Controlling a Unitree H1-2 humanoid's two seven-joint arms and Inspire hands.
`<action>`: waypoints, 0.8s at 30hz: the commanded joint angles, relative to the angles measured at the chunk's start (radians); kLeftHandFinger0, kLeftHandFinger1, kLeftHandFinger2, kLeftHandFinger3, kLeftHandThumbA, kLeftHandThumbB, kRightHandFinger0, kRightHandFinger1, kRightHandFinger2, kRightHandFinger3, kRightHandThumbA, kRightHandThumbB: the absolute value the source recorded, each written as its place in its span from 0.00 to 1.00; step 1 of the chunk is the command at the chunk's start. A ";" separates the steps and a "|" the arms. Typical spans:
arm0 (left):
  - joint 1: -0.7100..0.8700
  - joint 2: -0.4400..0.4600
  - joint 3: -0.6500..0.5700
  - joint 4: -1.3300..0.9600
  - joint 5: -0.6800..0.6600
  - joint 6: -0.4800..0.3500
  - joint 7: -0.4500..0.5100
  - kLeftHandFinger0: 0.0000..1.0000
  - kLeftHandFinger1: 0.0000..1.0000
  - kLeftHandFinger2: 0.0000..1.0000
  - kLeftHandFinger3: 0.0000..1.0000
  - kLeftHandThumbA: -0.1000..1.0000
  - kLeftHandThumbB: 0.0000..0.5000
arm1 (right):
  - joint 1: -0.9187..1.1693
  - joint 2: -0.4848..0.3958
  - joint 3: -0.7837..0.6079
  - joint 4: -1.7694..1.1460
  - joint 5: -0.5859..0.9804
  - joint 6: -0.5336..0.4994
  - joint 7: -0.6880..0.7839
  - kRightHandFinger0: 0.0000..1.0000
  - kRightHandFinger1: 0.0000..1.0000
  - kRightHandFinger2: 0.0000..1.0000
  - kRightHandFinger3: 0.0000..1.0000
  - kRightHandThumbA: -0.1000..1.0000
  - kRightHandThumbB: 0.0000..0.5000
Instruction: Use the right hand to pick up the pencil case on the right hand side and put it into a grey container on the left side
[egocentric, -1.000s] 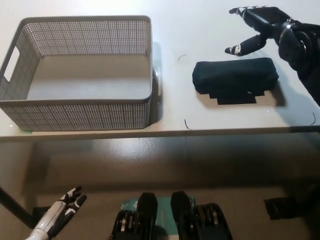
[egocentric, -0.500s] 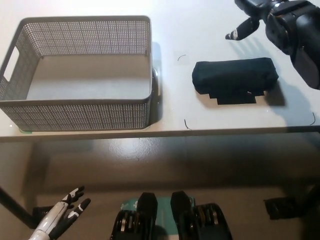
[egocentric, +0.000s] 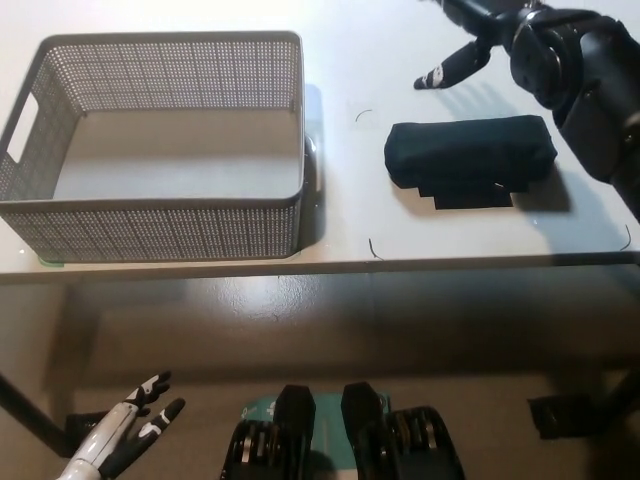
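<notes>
The dark pencil case (egocentric: 470, 160), likely soft and light, lies on the tabletop (egocentric: 350, 60) right of the grey container (egocentric: 160, 145), best pinched across its middle by the right hand (egocentric: 500, 40) poised beyond it, fingers (egocentric: 450, 70) apart.

Bright overhead light; sharp focus, soft shadows.

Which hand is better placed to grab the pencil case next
Right. The black right hand, fingers apart, hovers beyond the pencil case; the white left hand hangs below the table edge.
</notes>
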 joint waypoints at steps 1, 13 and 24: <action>-0.011 0.024 0.005 -0.025 0.005 -0.049 -0.009 1.00 1.00 1.00 1.00 0.94 0.46 | -0.042 0.008 -0.041 0.003 0.066 0.042 0.115 1.00 1.00 1.00 1.00 0.89 1.00; -0.016 0.021 0.007 -0.020 0.011 -0.054 -0.011 1.00 1.00 1.00 1.00 0.96 0.46 | -0.027 0.026 -0.048 0.107 0.085 0.042 0.156 1.00 1.00 1.00 1.00 0.88 1.00; -0.022 0.021 0.009 -0.018 0.010 -0.063 -0.013 1.00 1.00 1.00 1.00 1.00 0.61 | -0.004 0.059 -0.035 0.185 0.072 0.005 0.110 1.00 1.00 1.00 1.00 0.87 1.00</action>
